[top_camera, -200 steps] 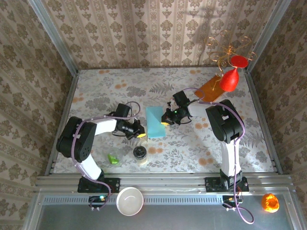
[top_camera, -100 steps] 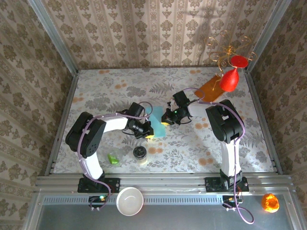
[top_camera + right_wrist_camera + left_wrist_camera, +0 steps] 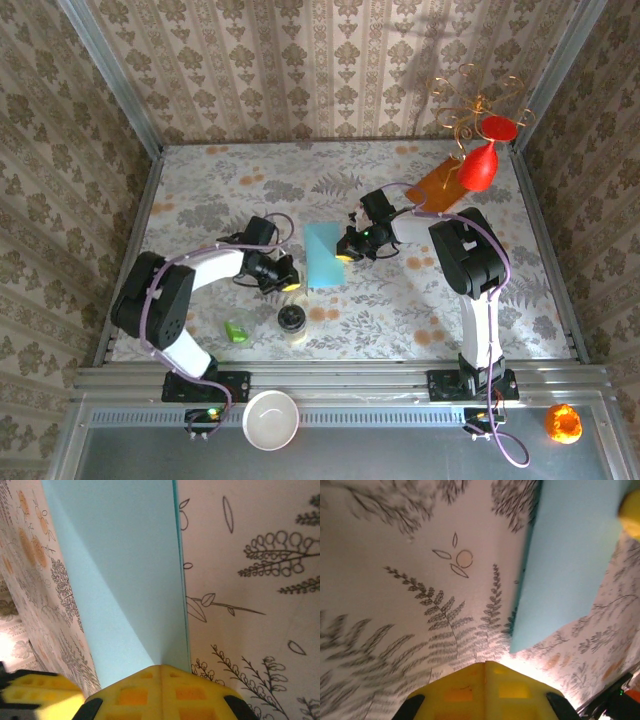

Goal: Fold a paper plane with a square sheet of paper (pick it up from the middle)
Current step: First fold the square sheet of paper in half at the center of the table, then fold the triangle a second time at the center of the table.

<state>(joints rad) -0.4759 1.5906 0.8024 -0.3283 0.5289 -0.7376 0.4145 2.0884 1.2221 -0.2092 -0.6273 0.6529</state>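
- square sheet of paper [image 3: 322, 255]: light blue, lies near the middle of the table [image 3: 200, 190] on the flower-patterned cover; looks like a narrow oblong from above, long side running away from the arms.
- In the right wrist view [image 3: 120, 570]: shows a straight long edge on its right side and a slanted shadow across the face, as if one layer lifts a little.
- In the left wrist view [image 3: 570, 565]: flat pale blue, one corner pointing toward the camera.
- right gripper [image 3: 346, 256]: yellow fingers pressed together, tip set on the sheet's right edge [image 3: 161, 672]; cannot tell whether any paper is caught between them.
- left gripper [image 3: 292, 284]: yellow fingers pressed together, holding nothing, low over the cover just beside the sheet's near left corner, not touching it [image 3: 485, 672].
- jar [image 3: 292, 322]: small, dark lid, stands near the left gripper, on the side toward the arms.
- green item [image 3: 237, 331]: small, left of the jar.
- orange-brown sheet [image 3: 438, 185]: lies at the far right corner, well apart from the blue one.
- red ornament [image 3: 480, 160]: hangs on a gold wire stand over that corner.
- white bowl [image 3: 271, 418]: sits on the near rail between the arm bases.
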